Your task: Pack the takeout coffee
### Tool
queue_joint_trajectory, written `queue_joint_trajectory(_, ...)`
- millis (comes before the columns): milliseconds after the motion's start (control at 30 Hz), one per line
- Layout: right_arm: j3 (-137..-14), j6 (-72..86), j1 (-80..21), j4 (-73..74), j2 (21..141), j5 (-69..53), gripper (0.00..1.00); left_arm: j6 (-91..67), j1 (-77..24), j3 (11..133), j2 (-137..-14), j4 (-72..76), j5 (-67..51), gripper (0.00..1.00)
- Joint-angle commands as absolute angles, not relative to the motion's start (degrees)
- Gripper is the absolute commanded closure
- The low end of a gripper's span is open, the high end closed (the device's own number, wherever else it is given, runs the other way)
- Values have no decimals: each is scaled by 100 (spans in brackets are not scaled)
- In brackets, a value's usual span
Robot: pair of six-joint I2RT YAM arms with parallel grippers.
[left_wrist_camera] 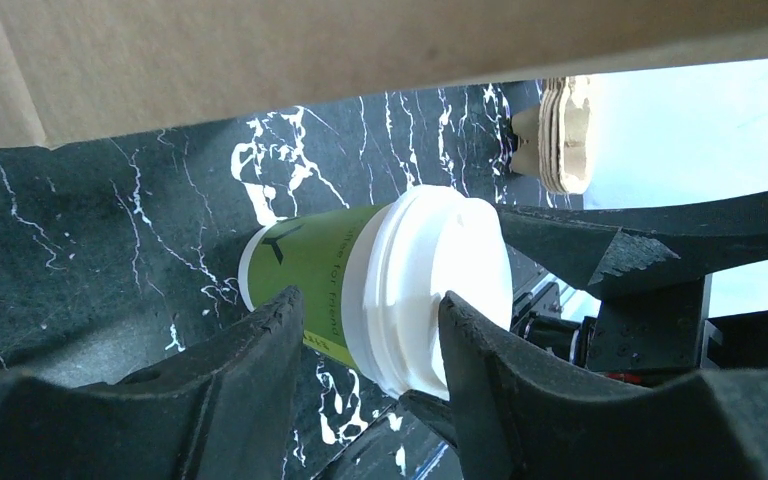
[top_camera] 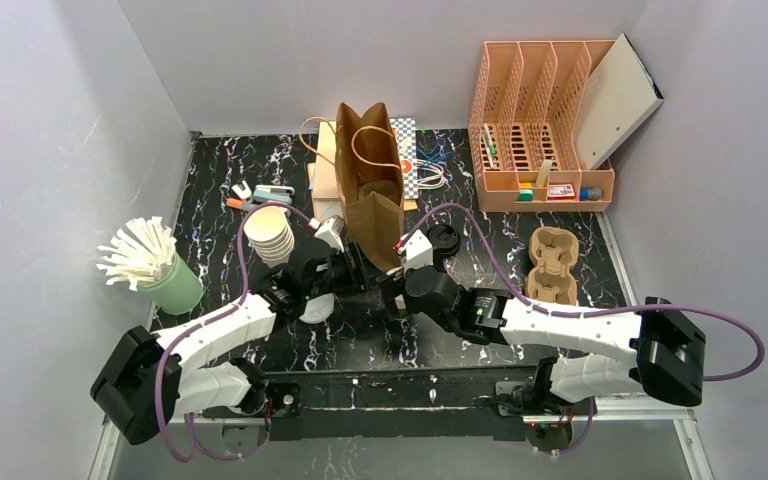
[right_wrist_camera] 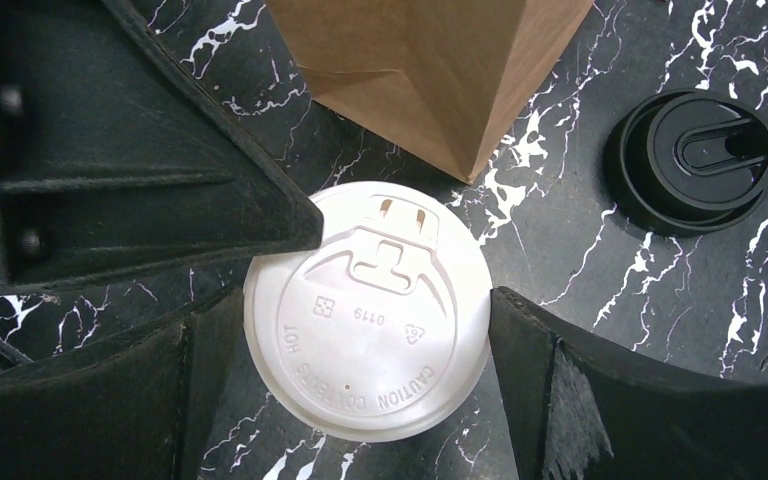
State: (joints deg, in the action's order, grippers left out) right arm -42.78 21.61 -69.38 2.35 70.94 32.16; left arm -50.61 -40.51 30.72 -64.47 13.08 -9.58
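A green-sided takeout coffee [left_wrist_camera: 315, 270] with a white sip lid [right_wrist_camera: 370, 320] stands on the black marble table just in front of the brown paper bag [top_camera: 370, 190]. My right gripper [right_wrist_camera: 365, 300] hangs over it, open. Its fingers [right_wrist_camera: 530, 380] straddle the lid on both sides. My left gripper [left_wrist_camera: 370, 305] comes in from the side with its jaws apart. One of its fingers [left_wrist_camera: 480, 370] overlaps the lid and the other sits by the green wall. In the top view both grippers [top_camera: 358, 272] [top_camera: 397, 292] meet at the bag's foot and hide the cup.
A loose black lid [right_wrist_camera: 690, 160] lies right of the bag. A cardboard cup carrier [top_camera: 552, 265] sits further right. A stack of lidless cups [top_camera: 270, 235] and a green holder of stirrers [top_camera: 175, 285] stand to the left. An orange organizer [top_camera: 540, 120] stands at the back right.
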Motion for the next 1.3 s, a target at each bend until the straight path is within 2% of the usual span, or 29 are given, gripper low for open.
queue_joint_trajectory(0, -4188, 2086, -6921, 56, 7013, 3038, 2, -4976, -4051, 3056, -6552, 1381, -1179, 50)
queue_joint_trajectory(267, -4290, 2028, -6920, 83, 6810, 2978, 2, -4693, -4045, 3137, -6473, 885, -850, 56)
queue_joint_trajectory(733, -4794, 2684, -6893, 1136, 6504, 3582, 2, -4524, -4048, 3281, -6401, 666, -788, 55)
queue_joint_trajectory(900, -4968, 3034, -6811, 1717, 6207, 3295, 9, -4394, -4052, 3655, -6489, 500, -979, 53)
queue_joint_trajectory(1100, -4777, 3318, -6528, 2051, 5625, 2846, 24, -4357, -4051, 3802, -6513, 468, -1032, 47)
queue_joint_trajectory(1267, -4492, 3609, -5735, 2065, 5260, 1579, 36, -4331, -4059, 3925, -6472, 367, -1089, 45)
